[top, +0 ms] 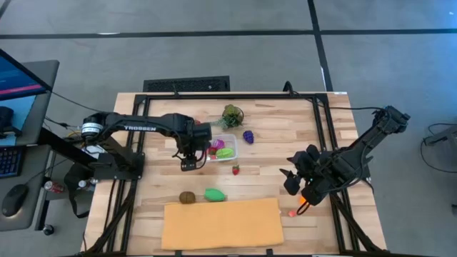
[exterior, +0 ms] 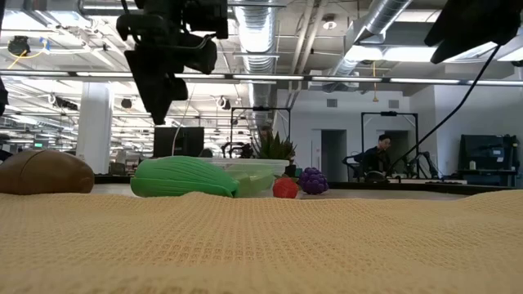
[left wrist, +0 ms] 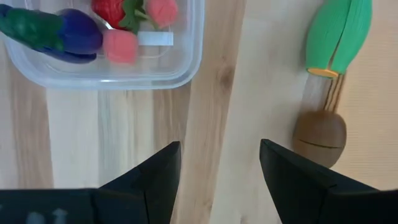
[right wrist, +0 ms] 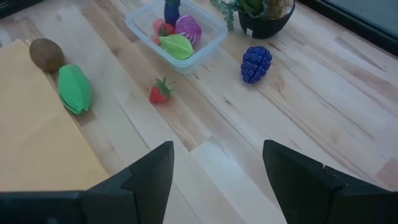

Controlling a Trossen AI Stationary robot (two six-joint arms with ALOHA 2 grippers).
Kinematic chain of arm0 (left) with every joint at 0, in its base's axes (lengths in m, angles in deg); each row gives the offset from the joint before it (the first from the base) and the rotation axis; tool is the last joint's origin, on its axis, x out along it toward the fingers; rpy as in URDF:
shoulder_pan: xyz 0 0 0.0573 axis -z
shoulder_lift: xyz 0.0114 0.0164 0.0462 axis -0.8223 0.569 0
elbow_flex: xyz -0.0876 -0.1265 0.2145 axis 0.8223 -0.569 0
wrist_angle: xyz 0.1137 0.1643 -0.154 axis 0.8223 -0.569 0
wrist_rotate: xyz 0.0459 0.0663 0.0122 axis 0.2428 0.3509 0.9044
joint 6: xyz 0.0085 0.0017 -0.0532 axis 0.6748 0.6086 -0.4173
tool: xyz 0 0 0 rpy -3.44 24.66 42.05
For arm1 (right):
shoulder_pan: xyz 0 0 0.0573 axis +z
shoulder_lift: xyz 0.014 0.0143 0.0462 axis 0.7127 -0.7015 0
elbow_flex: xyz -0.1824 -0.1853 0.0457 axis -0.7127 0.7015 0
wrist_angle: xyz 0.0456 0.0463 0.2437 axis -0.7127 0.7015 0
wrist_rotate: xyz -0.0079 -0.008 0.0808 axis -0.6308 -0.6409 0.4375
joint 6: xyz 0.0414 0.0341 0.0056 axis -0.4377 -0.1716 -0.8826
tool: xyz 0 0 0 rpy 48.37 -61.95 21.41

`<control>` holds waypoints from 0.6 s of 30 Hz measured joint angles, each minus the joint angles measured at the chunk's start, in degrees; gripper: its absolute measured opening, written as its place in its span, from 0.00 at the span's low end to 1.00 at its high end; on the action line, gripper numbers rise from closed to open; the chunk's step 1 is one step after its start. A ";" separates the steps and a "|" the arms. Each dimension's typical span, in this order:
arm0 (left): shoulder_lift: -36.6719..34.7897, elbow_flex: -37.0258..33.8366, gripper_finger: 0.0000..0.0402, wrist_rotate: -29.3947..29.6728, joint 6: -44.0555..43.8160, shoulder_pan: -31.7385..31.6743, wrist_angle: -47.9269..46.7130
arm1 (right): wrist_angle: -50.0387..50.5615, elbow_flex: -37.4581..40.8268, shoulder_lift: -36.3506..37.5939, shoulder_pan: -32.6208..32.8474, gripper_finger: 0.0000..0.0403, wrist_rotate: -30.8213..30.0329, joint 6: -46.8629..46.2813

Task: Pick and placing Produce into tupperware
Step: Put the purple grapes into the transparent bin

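Left gripper (top: 188, 165), fingers parted and holding nothing, is hovering just beside the clear tupperware (top: 223, 148), suggesting a piece was just delivered or the next is being sought. Right gripper (top: 291, 187), also spread and empty, is waiting well apart. The tub is holding several toy pieces; the strawberry (top: 235, 170), purple grapes (top: 248, 136), green piece (top: 215, 194) and brown piece (top: 187, 198) are lying loose. The left arm is reading "TROSSEN".

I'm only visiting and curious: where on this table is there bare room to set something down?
Bare wood lies right of the purple grapes, between them and the right gripper, and also left of the brown piece. It is crowded around the tupperware: the leafy bunch, strawberry and left gripper sit close.
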 joint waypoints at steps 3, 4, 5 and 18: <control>0.00 0.00 0.52 -0.98 -1.25 0.09 -1.37 | 0.04 0.00 0.00 0.00 0.59 0.00 0.00; -0.10 0.00 0.52 -1.64 -1.54 0.09 -2.35 | 0.06 0.00 0.02 0.00 0.59 0.00 0.00; -0.22 0.00 0.52 -2.19 -2.10 0.13 -3.20 | 0.11 0.00 0.00 -0.04 0.59 -0.02 -0.02; -9.29 -4.01 0.52 -0.06 -13.28 8.59 -3.36 | 2.15 0.00 0.02 -12.21 0.59 1.22 0.50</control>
